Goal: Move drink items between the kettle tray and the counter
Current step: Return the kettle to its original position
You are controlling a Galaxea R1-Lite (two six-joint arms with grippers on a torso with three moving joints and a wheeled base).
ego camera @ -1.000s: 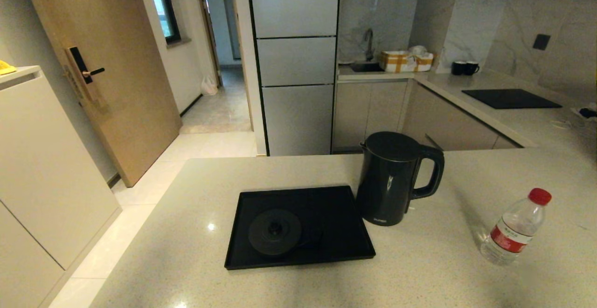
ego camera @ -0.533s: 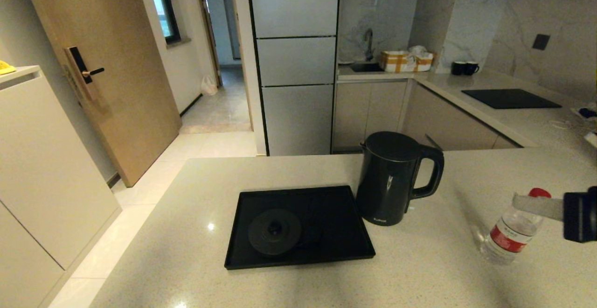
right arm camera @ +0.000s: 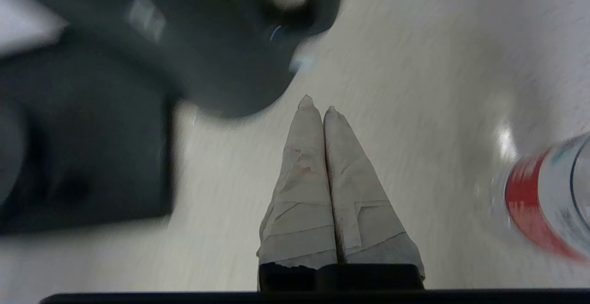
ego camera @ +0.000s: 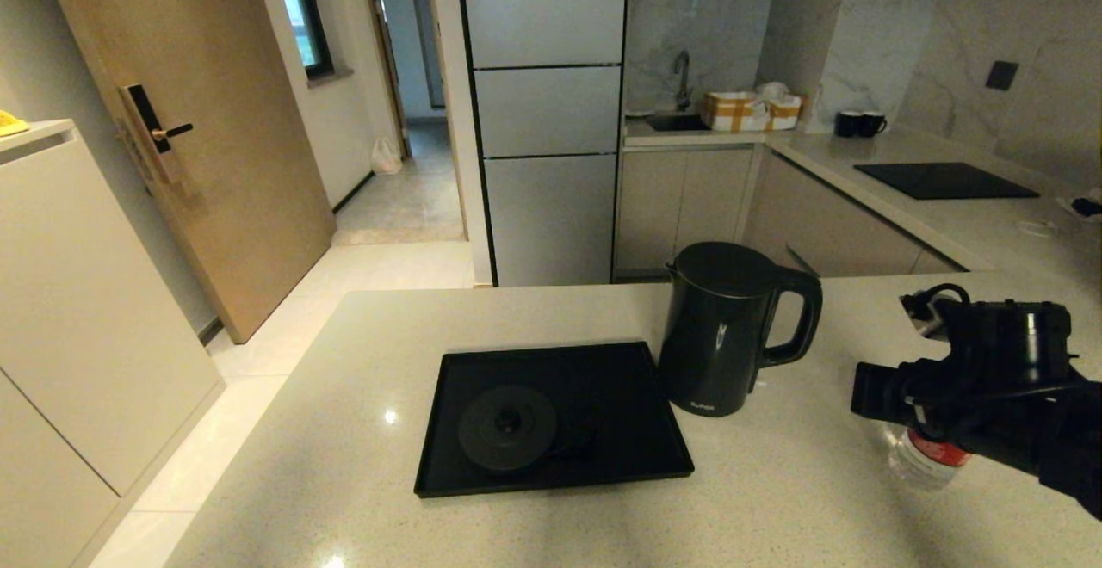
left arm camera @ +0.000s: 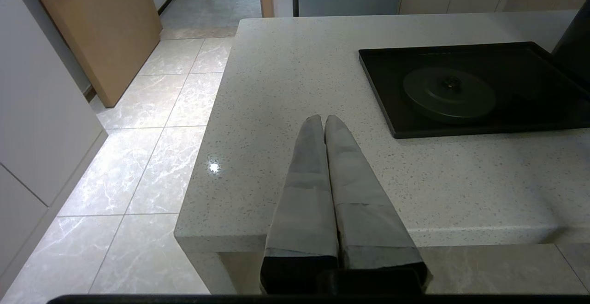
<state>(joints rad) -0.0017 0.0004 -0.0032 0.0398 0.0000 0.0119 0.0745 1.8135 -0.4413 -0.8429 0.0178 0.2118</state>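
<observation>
Head view: kettle (ego camera: pixel 721 331) is sitting on the desk (ego camera: pixel 775 482) touching the tray's (ego camera: pixel 551 473) right edge; water bottle (ego camera: pixel 925 458) near the desk's right edge, half hidden by the right gripper (right arm camera: pixel 318 106). Wrist views: both jaws are staying closed, empty; left gripper (left arm camera: pixel 320 119) is hovering by the desk's left front corner.

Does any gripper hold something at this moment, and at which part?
Nothing is held. The right gripper is shut on nothing above the counter, between kettle and bottle. The left gripper is shut and empty too.
</observation>
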